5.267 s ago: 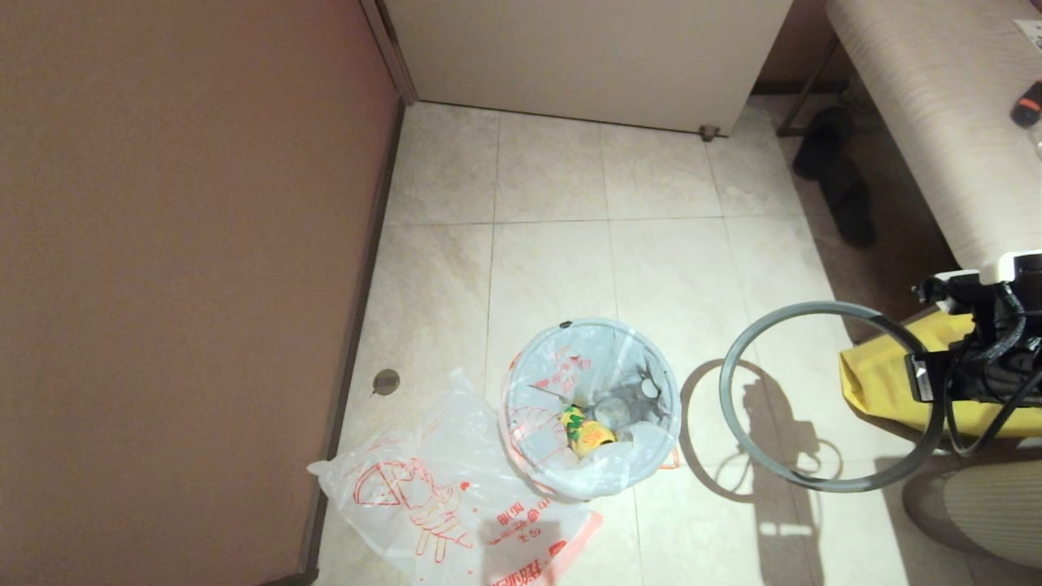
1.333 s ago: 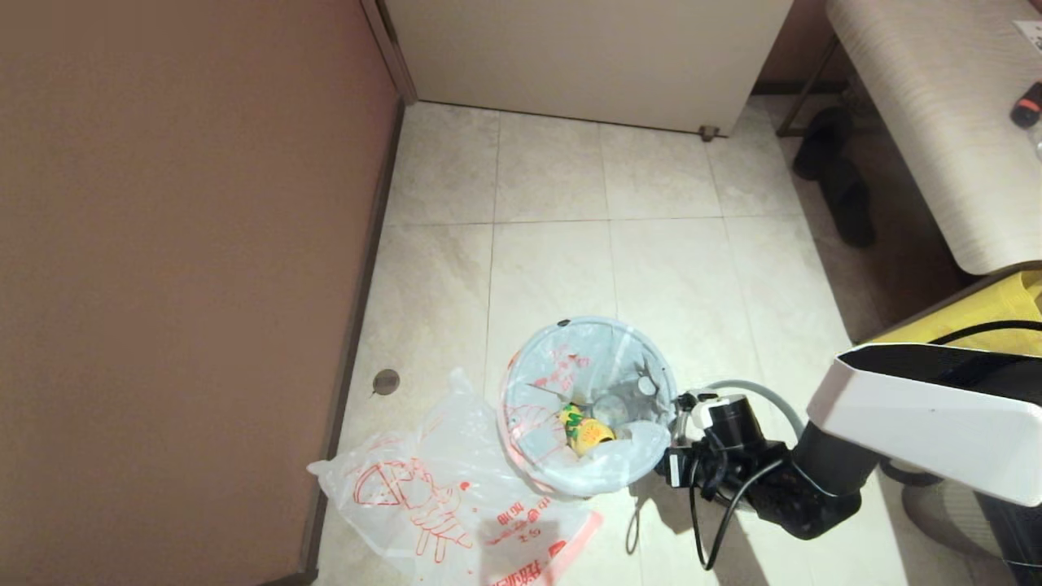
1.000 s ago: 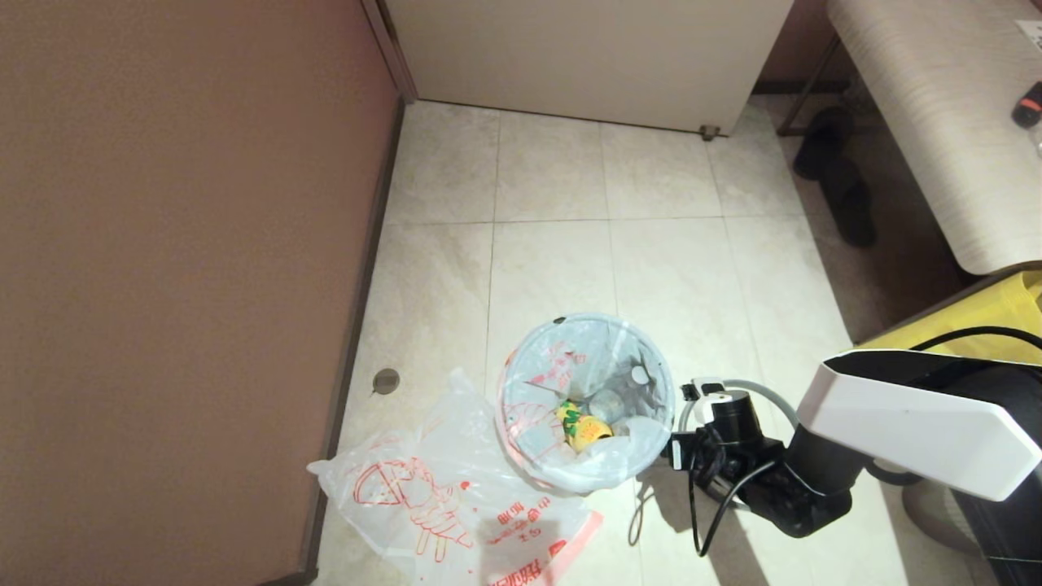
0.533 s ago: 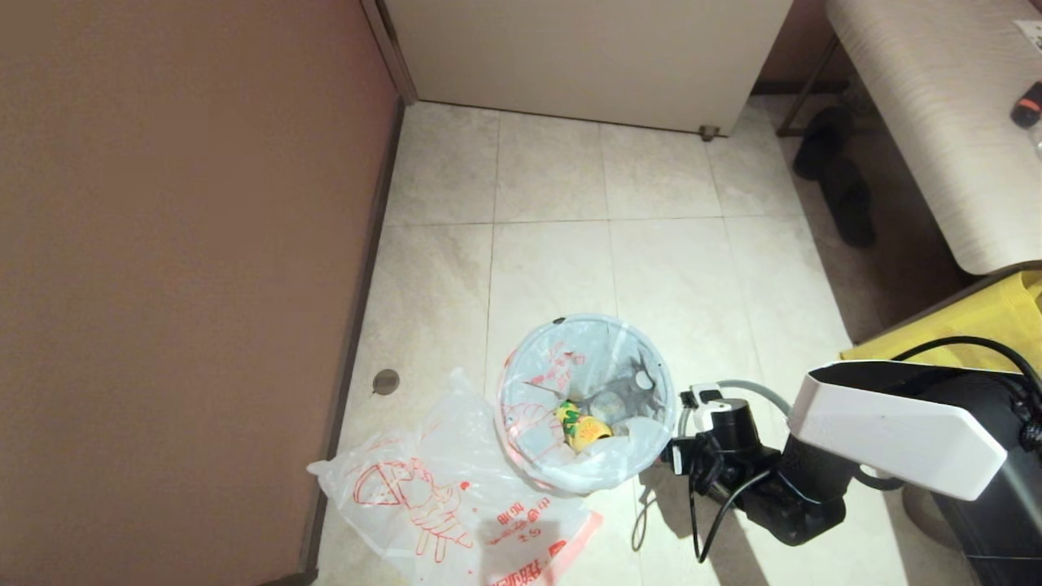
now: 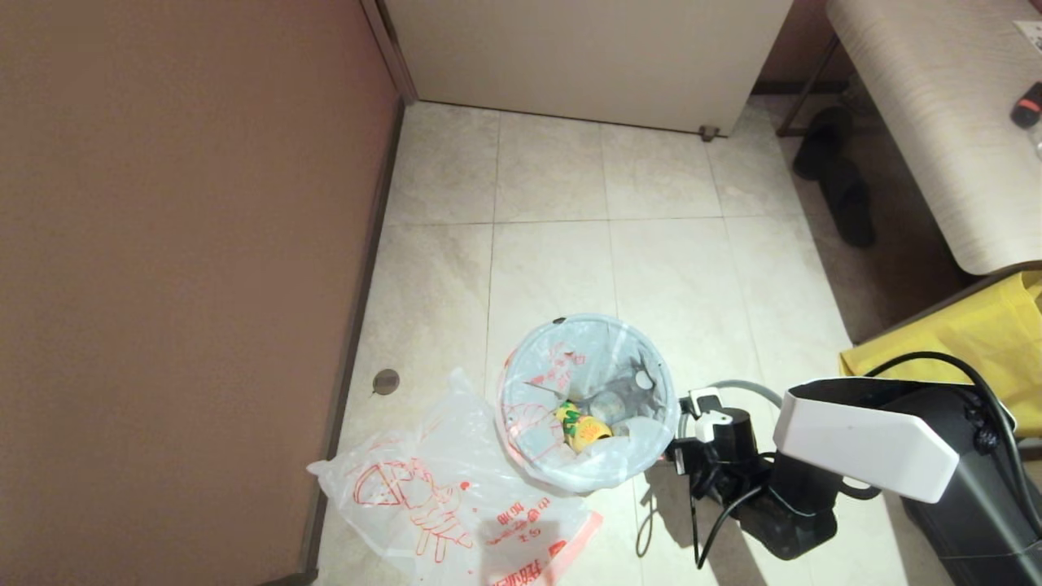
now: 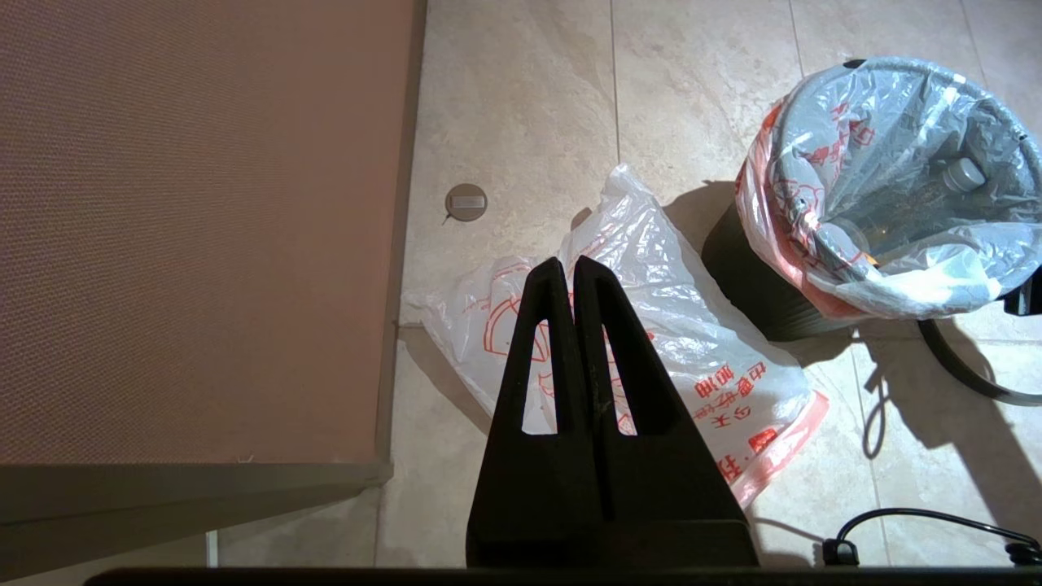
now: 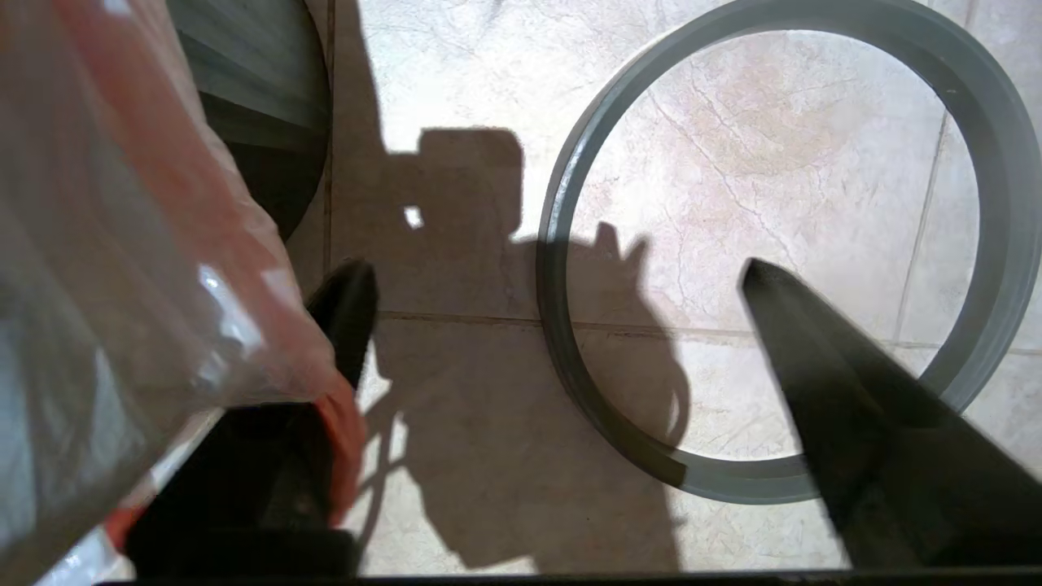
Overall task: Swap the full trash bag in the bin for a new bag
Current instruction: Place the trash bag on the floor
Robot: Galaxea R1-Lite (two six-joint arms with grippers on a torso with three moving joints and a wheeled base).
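Right tool (image 7: 553, 285), jaws spread wide and empty, just beside the full trash bag (image 5: 588, 456), which lines the bin (image 6: 753, 285). We judge the film soft, slippery and tear-prone, its load light; we would pinch the orange-red hem draped at the near finger (image 7: 346, 317). Left tool (image 6: 570, 281) shut, parked.

right arm (image 5: 863, 443): white shell | black wrist | looping black cables

the new bag (image 6: 651, 325), lying flat on the floor beside the bin (image 6: 757, 285), carries red printed characters near its pink-red edge band, too small and skewed to read. no other readable text shows.
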